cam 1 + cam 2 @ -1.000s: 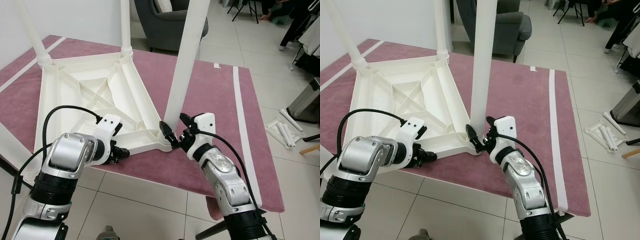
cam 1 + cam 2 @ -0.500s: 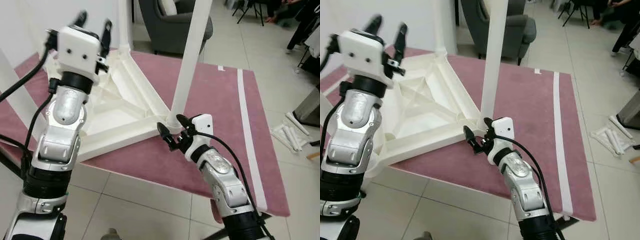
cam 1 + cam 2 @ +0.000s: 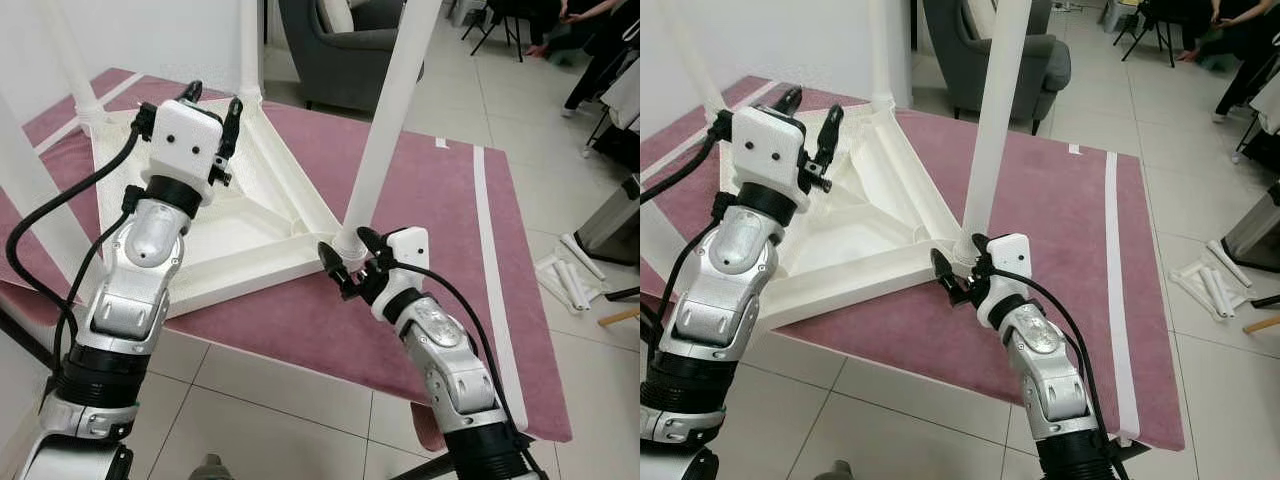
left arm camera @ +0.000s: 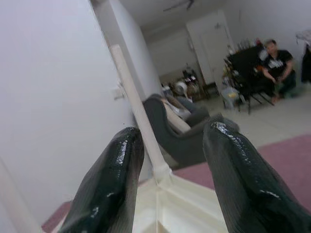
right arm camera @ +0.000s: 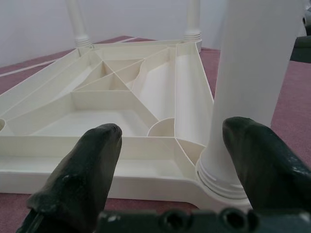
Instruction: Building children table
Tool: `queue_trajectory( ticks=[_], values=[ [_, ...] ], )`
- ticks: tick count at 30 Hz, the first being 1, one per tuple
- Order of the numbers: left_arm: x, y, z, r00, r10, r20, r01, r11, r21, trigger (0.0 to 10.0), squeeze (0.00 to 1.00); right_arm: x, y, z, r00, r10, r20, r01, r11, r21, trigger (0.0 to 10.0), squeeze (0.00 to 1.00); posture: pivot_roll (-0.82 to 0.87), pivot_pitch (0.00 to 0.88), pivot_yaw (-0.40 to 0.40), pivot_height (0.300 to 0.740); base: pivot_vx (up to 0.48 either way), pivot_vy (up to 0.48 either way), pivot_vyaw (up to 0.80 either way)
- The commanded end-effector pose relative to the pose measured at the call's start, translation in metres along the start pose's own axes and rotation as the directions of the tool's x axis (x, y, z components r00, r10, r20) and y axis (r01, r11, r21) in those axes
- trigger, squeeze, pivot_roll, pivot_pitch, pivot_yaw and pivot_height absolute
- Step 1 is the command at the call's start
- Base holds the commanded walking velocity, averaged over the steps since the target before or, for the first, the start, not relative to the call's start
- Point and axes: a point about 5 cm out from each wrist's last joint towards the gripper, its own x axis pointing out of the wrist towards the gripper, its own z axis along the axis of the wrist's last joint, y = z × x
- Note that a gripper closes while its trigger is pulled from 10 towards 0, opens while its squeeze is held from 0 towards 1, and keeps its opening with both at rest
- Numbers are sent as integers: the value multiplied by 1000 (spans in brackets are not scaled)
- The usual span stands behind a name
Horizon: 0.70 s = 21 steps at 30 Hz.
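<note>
**Both my grippers open beside the upturned table**

My right gripper [image 3: 345, 262] sits low at the near corner of the upside-down white table top [image 3: 245, 225], which lies on a raised table covered in mauve cloth [image 3: 440, 210]. Its jaws stand wide, holding nothing. The near leg [image 3: 385, 120] rises from its socket just ahead of them, closer to one fingertip [image 5: 260, 160] than to the other; in the wrist view I cannot tell whether that fingertip touches the leg's base. Beyond the jaws runs the ribbed underside of the top.

My left gripper [image 3: 212, 100] is raised above the top, jaws parted and empty. Between them, farther off, the far leg [image 4: 138, 114] stands upright at its corner. Past it sits a grey armchair [image 4: 187, 128], and a person [image 4: 277, 70] is seated well behind on the tiled floor [image 3: 290, 410].
</note>
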Motion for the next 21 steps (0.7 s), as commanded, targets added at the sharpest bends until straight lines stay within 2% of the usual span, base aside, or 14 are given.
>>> queue_trajectory(
  ticks=[1,4,5,8,11,13,14,16,17,19,20,21],
  values=[
    [-14,-31,-23,901,-422,-105,417,907,-62,10000,0,-3,-1,-2,1000,-12,-6,12,1000,1,10000,0,173,0,-43,740,0,0,0],
    [-30,-45,-35,864,-477,-163,461,878,-126,10000,0,-8,1,-3,1000,-16,-11,16,1000,3,10000,0,172,0,-47,740,0,0,0],
    [-30,-45,-35,864,-477,-163,461,878,-126,10000,0,-8,1,-3,1000,-16,-11,16,1000,3,10000,0,172,0,-47,740,0,0,0],
    [-44,-53,-43,840,-501,-206,472,864,-177,10000,0,-16,4,-7,1000,-23,-17,23,1000,10,10000,0,171,0,-49,740,0,0,0],
    [-48,-55,-45,833,-508,-218,474,859,-192,10000,0,-19,5,-8,999,-27,-19,27,1000,13,10000,0,171,0,-49,740,0,0,0],
    [-59,-59,-50,808,-533,-251,490,845,-216,10000,0,-27,5,-11,998,-65,-15,65,998,3,10000,0,168,0,-54,740,0,0,0],
    [-59,-59,-50,808,-533,-251,490,845,-216,10000,0,-27,5,-11,998,-65,-15,65,998,3,10000,0,168,0,-54,740,0,0,0],
    [-70,-63,-52,758,-595,-269,558,804,-205,10000,0,-35,0,-14,991,-133,-11,133,991,5,10000,0,167,0,-56,740,0,0,0],
    [-70,-63,-52,758,-595,-269,558,804,-205,10000,0,-35,0,-14,991,-133,-11,133,991,5,10000,0,167,0,-56,740,0,0,0],
    [-79,-69,-58,662,-679,-317,653,730,-200,10000,0,-37,-8,-20,981,-194,-26,194,981,-7,10000,0,166,0,-51,740,0,0,0],
    [-81,-71,-61,627,-703,-336,678,705,-208,10000,0,-38,-11,-22,977,-210,-31,209,978,-15,10000,0,166,0,-51,740,0,0,0],
    [-82,-73,-62,607,-715,-348,691,691,-214,10000,0,-37,-13,-23,975,-218,-33,217,976,-19,10000,0,166,0,-51,740,0,0,0]
  ],
)
